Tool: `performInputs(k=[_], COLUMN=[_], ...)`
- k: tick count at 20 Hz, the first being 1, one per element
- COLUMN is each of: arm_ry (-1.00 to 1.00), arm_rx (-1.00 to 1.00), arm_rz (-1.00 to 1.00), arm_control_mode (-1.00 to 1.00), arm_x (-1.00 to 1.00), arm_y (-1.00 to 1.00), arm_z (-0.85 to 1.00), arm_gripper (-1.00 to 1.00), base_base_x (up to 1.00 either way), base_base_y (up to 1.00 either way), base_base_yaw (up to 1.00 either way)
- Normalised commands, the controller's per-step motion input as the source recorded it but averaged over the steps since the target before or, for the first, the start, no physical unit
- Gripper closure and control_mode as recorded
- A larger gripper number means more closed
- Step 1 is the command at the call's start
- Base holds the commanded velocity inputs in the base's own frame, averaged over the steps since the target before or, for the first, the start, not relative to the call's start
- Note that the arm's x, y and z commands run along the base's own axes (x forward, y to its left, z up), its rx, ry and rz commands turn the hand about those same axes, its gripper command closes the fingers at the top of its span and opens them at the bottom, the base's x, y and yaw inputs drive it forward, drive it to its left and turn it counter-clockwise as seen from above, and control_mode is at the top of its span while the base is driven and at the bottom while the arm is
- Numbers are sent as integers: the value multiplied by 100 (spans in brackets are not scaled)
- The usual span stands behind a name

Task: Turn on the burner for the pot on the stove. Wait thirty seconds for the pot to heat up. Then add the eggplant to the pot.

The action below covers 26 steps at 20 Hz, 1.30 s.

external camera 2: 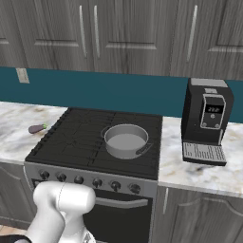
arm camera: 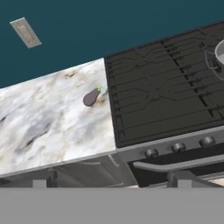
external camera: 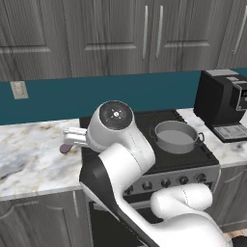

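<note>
The grey pot (external camera 2: 126, 140) stands on a right-hand burner (external camera 2: 142, 161) of the black stove (external camera 2: 71, 137); I see no flame under it. The small purple eggplant (external camera 2: 37, 128) lies on the marble counter just left of the stove, also seen as the eggplant (arm camera: 92, 97) in the hand view. My gripper (arm camera: 111, 184) hangs well above and in front of the counter's edge, open, its fingertips wide apart with nothing between them. In the left base view the pot (external camera: 176, 136) is right of my arm, and the eggplant (external camera: 65, 148) peeks out below the hand.
A row of dark knobs (external camera 2: 90, 181) runs along the stove's steel front above the oven handle. A black coffee machine (external camera 2: 206, 118) stands on the counter right of the stove. The marble counter (arm camera: 48, 122) stretches left; a wall outlet (arm camera: 26, 33) is on the teal backsplash.
</note>
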Motion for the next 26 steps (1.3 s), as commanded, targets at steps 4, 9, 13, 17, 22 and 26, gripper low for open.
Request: performInputs(k=[4, 9, 13, 17, 22, 26], arm_ry=[0, 0, 3, 2, 4, 1], arm_rx=[0, 0, 0, 0, 0, 0], arm_rz=[0, 0, 2, 3, 4, 0], arm_control_mode=[-100, -100, -100, -100, -100, -100], arm_x=[2, 6, 16, 30, 51, 42], arm_y=[0, 0, 0, 0, 0, 0], arm_z=[-20, -23, -25, -16, -18, -16], arm_gripper=[-100, -100, -100, -100, -100, -100], base_base_x=[0, 0, 0, 0, 0, 0], base_base_y=[0, 0, 0, 0, 0, 0], base_base_yaw=[0, 0, 0, 0, 0, 0])
